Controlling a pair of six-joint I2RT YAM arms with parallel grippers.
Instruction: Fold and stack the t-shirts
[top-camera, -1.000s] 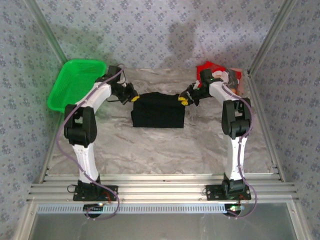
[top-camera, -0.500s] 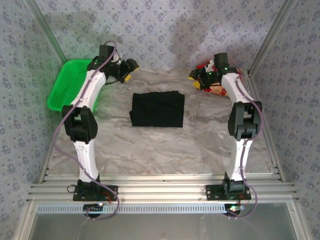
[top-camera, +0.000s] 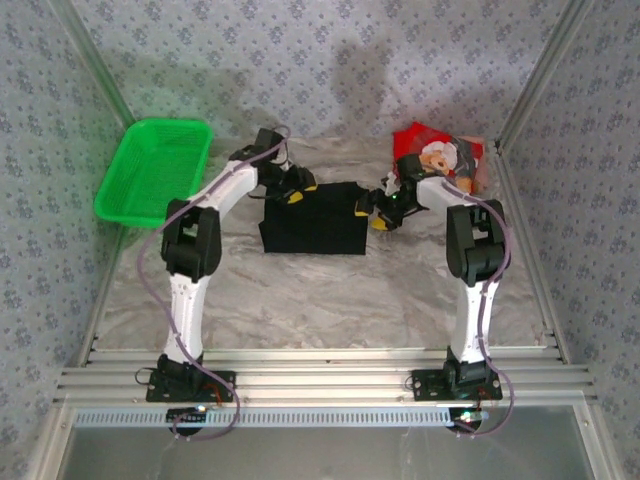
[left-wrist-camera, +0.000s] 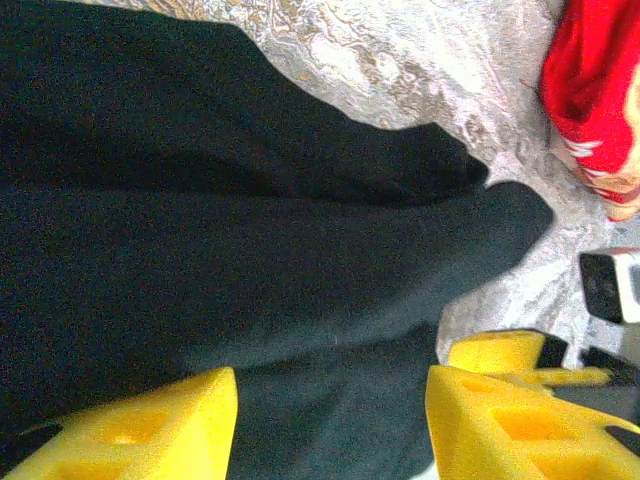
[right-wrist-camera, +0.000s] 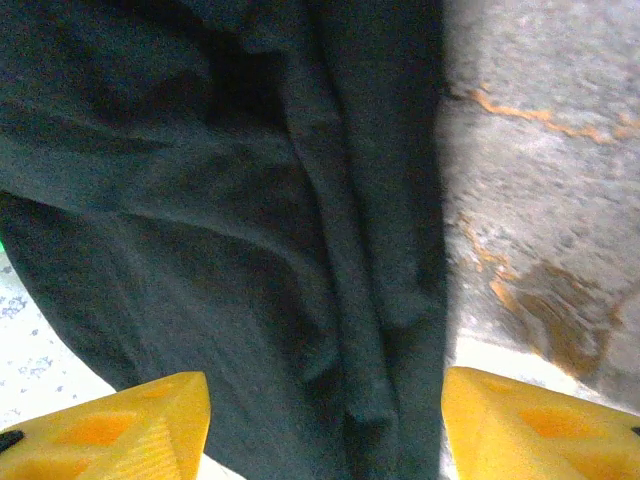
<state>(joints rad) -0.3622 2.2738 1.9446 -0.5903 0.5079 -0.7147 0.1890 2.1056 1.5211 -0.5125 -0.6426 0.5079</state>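
Black t-shirt (top-camera: 315, 220) seen folded flat at bench (top-camera: 300, 290) centre. Left tool (top-camera: 295, 192) poised at its 11 o'clock corner, yellow fingers (left-wrist-camera: 150, 430) parted, cloth lying loose between. Right tool (top-camera: 379, 214) placed at 3 o'clock edge, jaws spread wide over hem. Red teddy-bear t-shirt (top-camera: 440, 158) bunched at 1 o'clock, apart from black one. Green basket (top-camera: 150, 170) parked at 10 o'clock.
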